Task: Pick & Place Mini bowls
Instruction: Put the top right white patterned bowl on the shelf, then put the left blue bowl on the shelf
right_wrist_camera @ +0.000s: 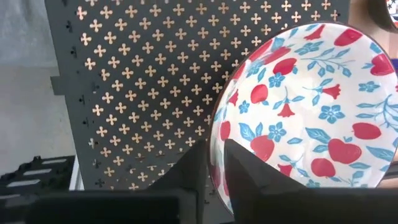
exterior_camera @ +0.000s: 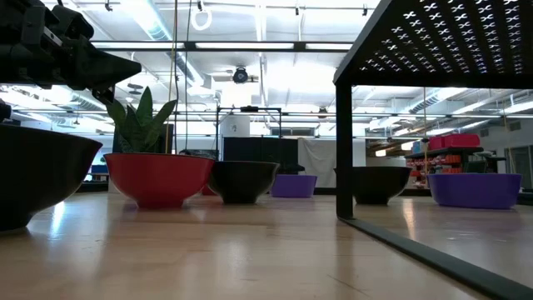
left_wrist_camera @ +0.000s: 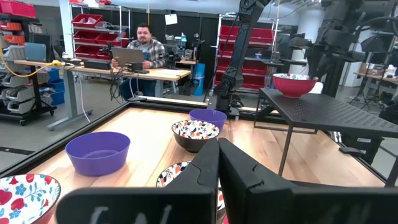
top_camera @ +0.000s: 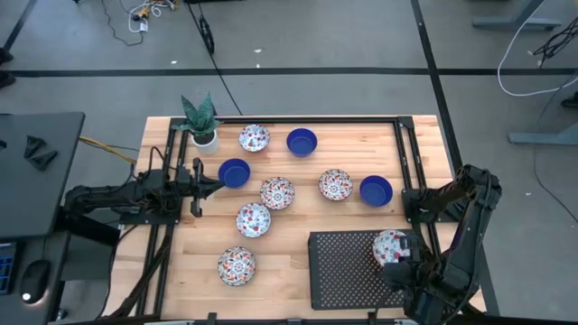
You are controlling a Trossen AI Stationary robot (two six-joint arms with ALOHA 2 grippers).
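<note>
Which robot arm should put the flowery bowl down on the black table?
The right. Its gripper already pinches the rim of the white floral mini bowl over the black perforated metal stand. The left gripper is far away.

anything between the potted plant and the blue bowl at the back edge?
Yes: one floral bowl sits between the potted plant and the blue bowl, apart from both. The high view shows it.
</note>
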